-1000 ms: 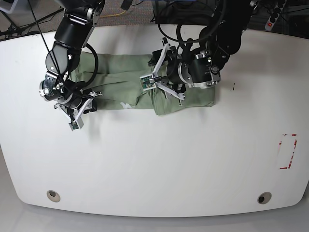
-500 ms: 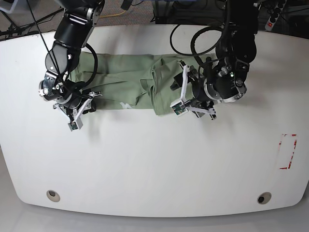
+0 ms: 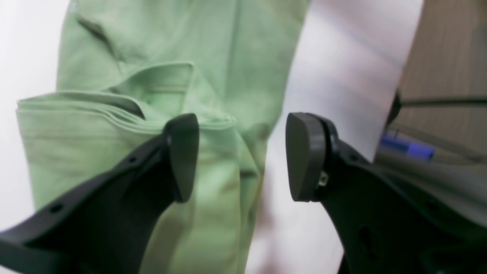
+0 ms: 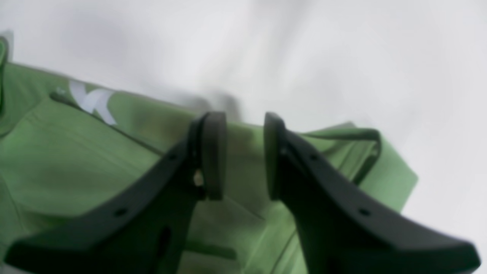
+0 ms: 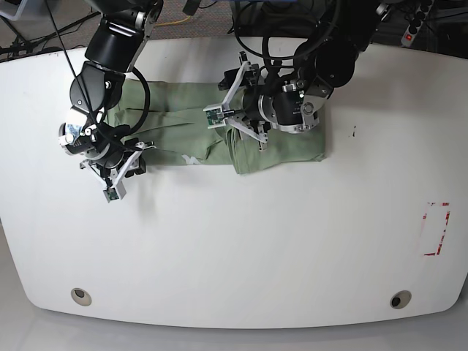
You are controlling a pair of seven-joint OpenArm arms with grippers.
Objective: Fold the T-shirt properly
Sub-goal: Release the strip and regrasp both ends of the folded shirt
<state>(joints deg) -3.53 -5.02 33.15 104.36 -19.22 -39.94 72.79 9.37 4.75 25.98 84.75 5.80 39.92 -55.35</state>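
The pale green T-shirt (image 5: 183,121) lies on the white table (image 5: 234,241) as a long band, its right part folded over into a thicker stack (image 5: 292,150). A small white mark (image 5: 189,159) sits on its front edge and also shows in the right wrist view (image 4: 93,102). My left gripper (image 5: 232,111) is open above the stack's left folded edge. In the left wrist view (image 3: 241,156) one finger is over the shirt (image 3: 152,57) and the other over bare table. My right gripper (image 5: 121,170) hovers at the shirt's left front corner. Its jaws (image 4: 241,156) stand a narrow gap apart over the shirt (image 4: 76,160), with nothing between them.
A red tape rectangle (image 5: 436,228) marks the table at the right. Two round holes (image 5: 81,296) (image 5: 400,299) sit near the front edge. Cables and a power strip (image 5: 415,22) lie behind the table's far edge. Bare table spreads in front of the shirt.
My left gripper swung right over the folded stack, then back left to the stack's left edge, still open. My right gripper stayed at the left front corner, shifting only slightly.
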